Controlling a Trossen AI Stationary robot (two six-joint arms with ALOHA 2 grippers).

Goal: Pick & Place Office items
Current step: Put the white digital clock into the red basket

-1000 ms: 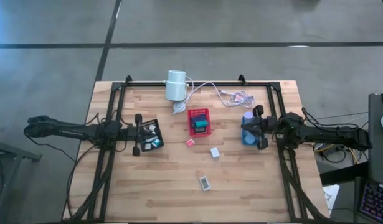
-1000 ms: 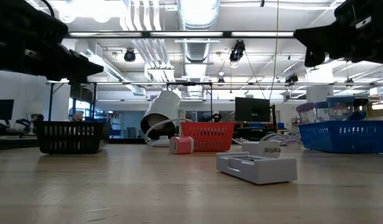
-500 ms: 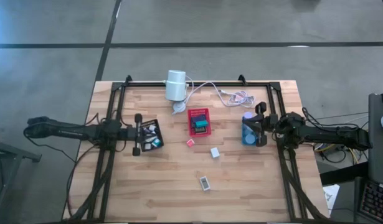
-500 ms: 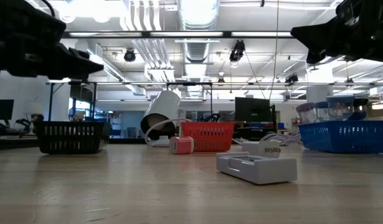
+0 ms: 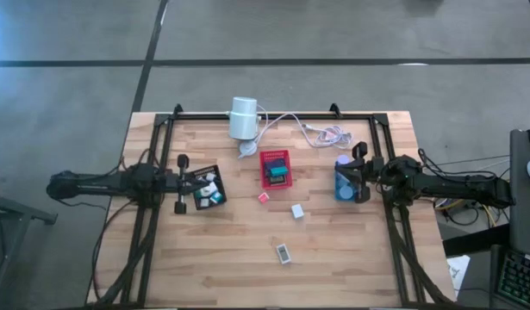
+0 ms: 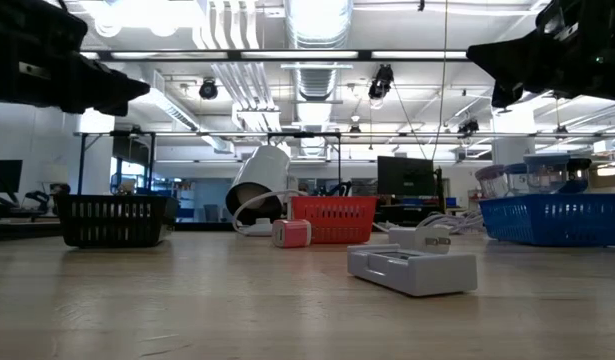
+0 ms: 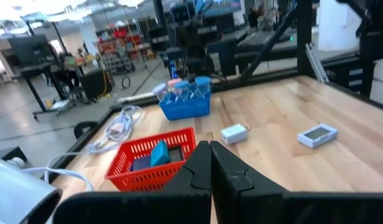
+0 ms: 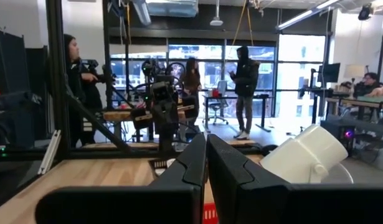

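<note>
Three office items lie loose on the wooden table: a pink piece [image 5: 263, 197], a white block [image 5: 296, 211] and a white-grey piece [image 5: 283, 253]. More small pieces sit in the black tray [image 5: 209, 186], the red tray [image 5: 276, 168] and the blue tray [image 5: 342, 182]. My left gripper [image 5: 187, 182] hovers shut at the black tray's left side, level, holding nothing; its fingers [image 7: 210, 163] meet. My right gripper [image 5: 349, 175] hovers shut over the blue tray, its fingers [image 8: 205, 155] together and empty.
A white cylinder [image 5: 243, 118] lies at the table's far edge, and its white cable [image 5: 312, 129] runs off to the right. A black frame [image 5: 161, 129] rims the table. Open wood lies along the near half. People stand in the room beyond [image 8: 244, 87].
My left gripper has drawn back toward the table's left edge, away from the black tray, and risen a little, staying shut. My right gripper has kept its place.
</note>
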